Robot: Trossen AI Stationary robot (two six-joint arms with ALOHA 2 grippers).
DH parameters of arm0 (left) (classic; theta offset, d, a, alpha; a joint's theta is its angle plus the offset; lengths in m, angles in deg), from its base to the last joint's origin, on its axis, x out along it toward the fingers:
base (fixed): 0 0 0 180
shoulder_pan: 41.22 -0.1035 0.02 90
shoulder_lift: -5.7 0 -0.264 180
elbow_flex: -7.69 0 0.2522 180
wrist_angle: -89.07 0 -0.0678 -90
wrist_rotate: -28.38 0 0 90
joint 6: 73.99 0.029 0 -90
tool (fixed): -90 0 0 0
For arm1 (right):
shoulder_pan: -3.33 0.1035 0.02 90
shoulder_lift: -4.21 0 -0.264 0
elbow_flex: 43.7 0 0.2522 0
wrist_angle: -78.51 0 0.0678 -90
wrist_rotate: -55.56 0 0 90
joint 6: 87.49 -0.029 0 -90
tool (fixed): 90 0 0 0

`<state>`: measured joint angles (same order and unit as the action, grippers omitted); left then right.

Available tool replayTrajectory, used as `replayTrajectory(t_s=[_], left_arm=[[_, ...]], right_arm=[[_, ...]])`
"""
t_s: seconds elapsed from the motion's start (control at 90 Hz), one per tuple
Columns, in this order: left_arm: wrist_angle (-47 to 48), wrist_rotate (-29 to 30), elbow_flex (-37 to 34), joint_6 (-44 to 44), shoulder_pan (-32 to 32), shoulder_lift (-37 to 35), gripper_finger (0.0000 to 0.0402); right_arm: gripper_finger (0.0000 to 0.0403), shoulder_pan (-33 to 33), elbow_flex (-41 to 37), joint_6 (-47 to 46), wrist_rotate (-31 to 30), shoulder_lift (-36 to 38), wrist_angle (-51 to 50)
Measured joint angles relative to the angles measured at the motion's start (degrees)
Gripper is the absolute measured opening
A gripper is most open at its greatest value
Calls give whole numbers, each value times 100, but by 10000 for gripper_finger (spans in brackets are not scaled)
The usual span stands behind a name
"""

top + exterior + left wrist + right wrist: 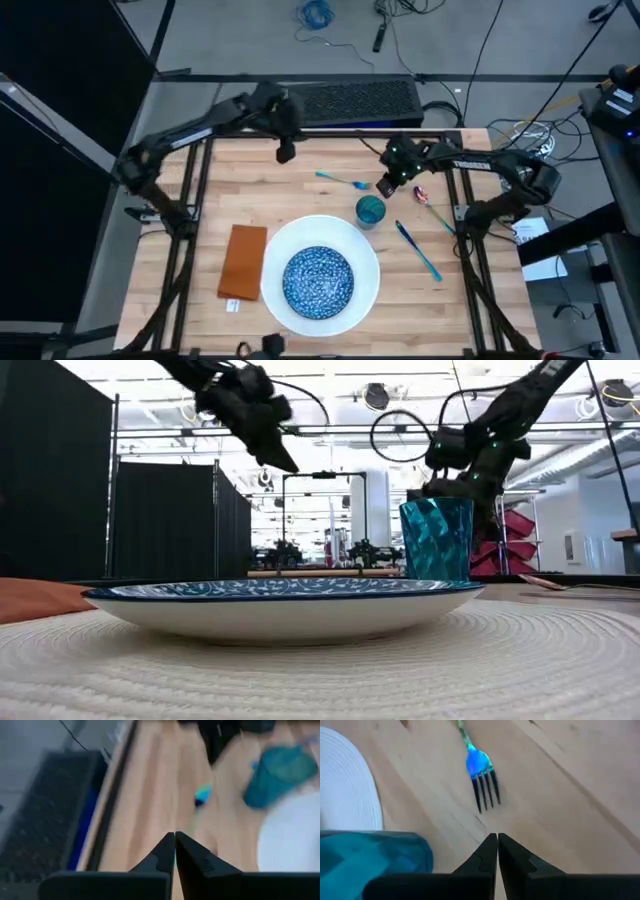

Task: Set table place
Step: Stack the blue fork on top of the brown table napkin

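Two grippers are up over the far half of the table (pixel 300 165), both with fingers pressed together and holding nothing.

Left gripper (pixel 286 152): at about 11 o'clock from the plate (pixel 370 262), near the far edge. In the left wrist view its fingertips (pixel 167 842) meet in a closed point above bare wood.

Right gripper (pixel 386 186): at about 1 o'clock from the plate, just beside the cup (pixel 370 210) on the cup's far side. In the right wrist view the closed tips point toward the fork (pixel 481 772), which lies flat on the wood, apart from the tips.

Place setting, seen from above:
- White placemat at the near centre, blue speckled plate (pixel 318 281) sitting on it.
- Orange-brown napkin (pixel 243 261) at 9 o'clock of the placemat, just beside its rim.
- Teal cup upright at 1 o'clock, at the placemat's rim.
- Fork at 12 o'clock, beyond the cup.
- Knife (pixel 417 250) at 3 o'clock, lying diagonally.
- Spoon (pixel 428 203) beyond the knife, at 2 o'clock.
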<state>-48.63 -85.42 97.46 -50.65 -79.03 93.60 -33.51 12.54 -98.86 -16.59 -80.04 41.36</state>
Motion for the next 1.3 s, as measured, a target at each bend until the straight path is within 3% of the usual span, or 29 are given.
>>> replayTrajectory(t_s=[0.189,0.344,0.778,0.978,1.133,1.3], left_arm=[[-194,-1,-537,-36,6,-585,0],[-126,-3,-571,-6,6,-744,0],[67,-6,-570,113,-26,-748,0],[324,-2,-569,151,-89,-748,0],[377,3,-569,259,-84,-746,0],[122,3,-569,260,-85,-746,0]], right_arm=[[0,95,0,-244,53,-462,150],[0,220,173,-443,136,-700,520],[0,677,2365,97,257,-2082,-34],[0,506,2766,591,-981,-1768,-1284],[0,84,2533,582,-846,-1389,-1843],[0,31,2311,514,-571,-1626,-1987]])
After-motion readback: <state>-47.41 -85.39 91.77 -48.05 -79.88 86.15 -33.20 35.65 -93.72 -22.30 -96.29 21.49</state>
